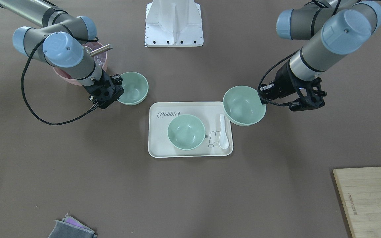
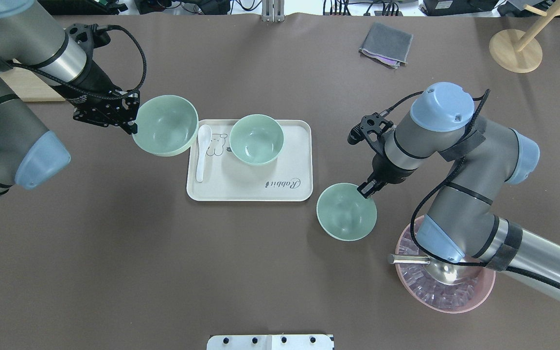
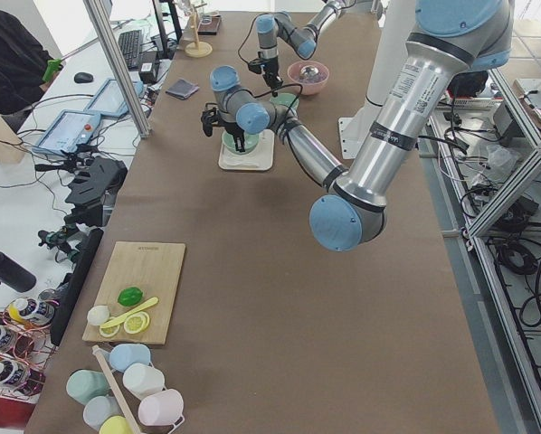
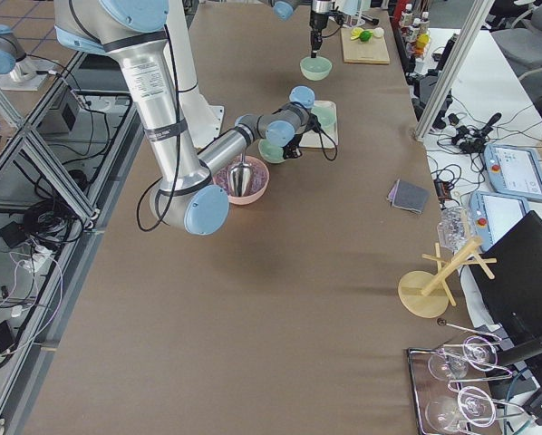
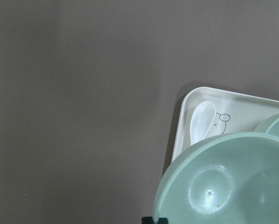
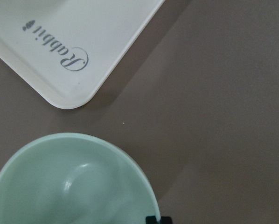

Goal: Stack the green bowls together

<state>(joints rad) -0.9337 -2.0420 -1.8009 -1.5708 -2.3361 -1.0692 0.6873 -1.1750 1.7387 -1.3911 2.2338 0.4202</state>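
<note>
We're holding one pale mint-green round plastic bowl (image 2: 166, 125) in the left gripper (image 2: 131, 121), its fingers pinching the rim and the bowl hanging clear of the table. The target is the second mint-green bowl (image 2: 256, 139), sitting upright on the cream rectangular tray (image 2: 260, 194). It's lying straight out past the held bowl, on the side away from the left fingers, with the white spoon (image 2: 202, 150) in between. The right gripper (image 2: 367, 188) is pinching the rim of the third mint-green bowl (image 2: 346, 211), just off the tray corner; we can't tell if it's lifted. We're judging left nearer the target, so it stacks first. The bowls are round, so we're aligning centres only.
</note>
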